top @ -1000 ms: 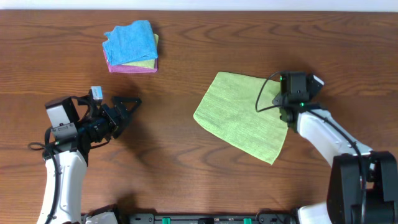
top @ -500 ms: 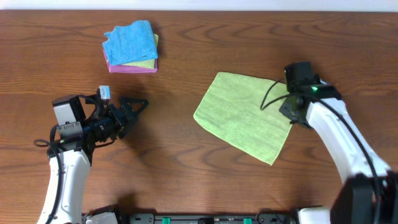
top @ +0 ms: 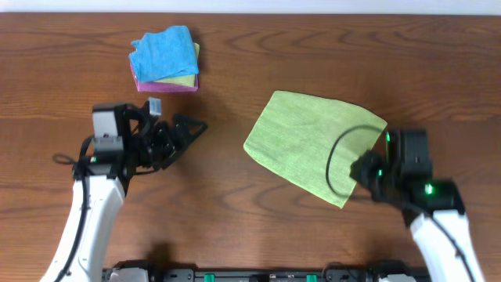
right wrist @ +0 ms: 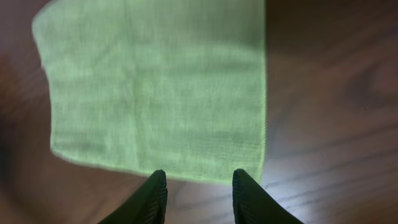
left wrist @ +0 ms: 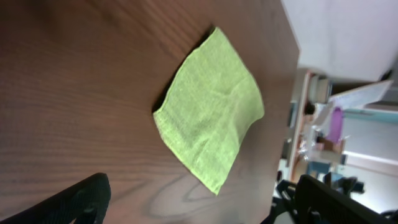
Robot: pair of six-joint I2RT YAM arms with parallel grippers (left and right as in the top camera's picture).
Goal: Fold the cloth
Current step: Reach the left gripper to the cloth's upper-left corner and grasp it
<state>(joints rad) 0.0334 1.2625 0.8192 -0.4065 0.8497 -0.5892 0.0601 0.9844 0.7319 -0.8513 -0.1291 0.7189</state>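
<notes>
A dark, grained wooden table (top: 250, 235) fills the view. Right of centre lies the cloth (top: 309, 141), a flat, lime, fuzzy sheet, roughly square. I can make out no fold, so the folding looks all yet to do. The left gripper (top: 190, 135) gapes wide, well apart from it. The right gripper (right wrist: 198, 179) hovers at its near edge, jaws partly apart, empty. A small blue-topped stack (top: 164, 59) sits far left.

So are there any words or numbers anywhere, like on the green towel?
No words or numbers can be read.
The cloth: plain, no label.
The stacked cloths: plain too.
Small white tag on the left arm: too small to read.
</notes>
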